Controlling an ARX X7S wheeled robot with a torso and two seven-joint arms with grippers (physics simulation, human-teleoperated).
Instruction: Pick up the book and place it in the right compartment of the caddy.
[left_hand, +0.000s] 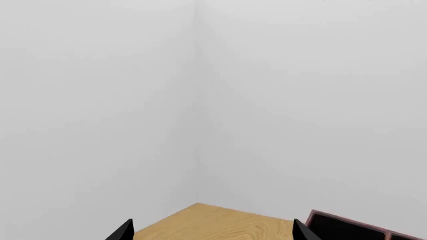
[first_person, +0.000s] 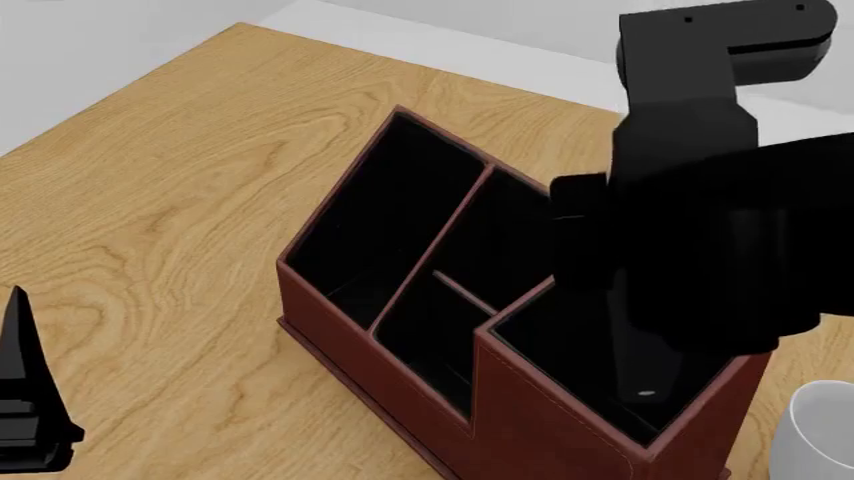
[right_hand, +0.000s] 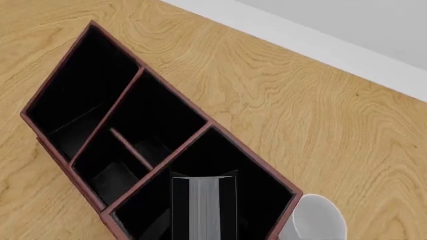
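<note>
The reddish-brown caddy (first_person: 350, 342) stands on the wooden table, its black-lined sections open to the top. In the right wrist view the book (right_hand: 203, 205) shows its white page edges between black covers. It hangs upright in my right gripper (right_hand: 203, 232), lowered into the right compartment (right_hand: 257, 182). From the head view my right arm and right gripper (first_person: 667, 300) cover that compartment, so the book cannot be told apart there. My left gripper (left_hand: 213, 235) is open with nothing in it. It points past the table corner, and the left gripper (first_person: 24, 400) is at the near left.
A white mug (right_hand: 317, 220) stands close beside the caddy's right wall; the mug (first_person: 821, 440) is also at the head view's edge. The table (first_person: 160, 180) ends at a far edge and corner, with white walls behind. A corner of the caddy (left_hand: 347, 227) shows beside my left fingertip.
</note>
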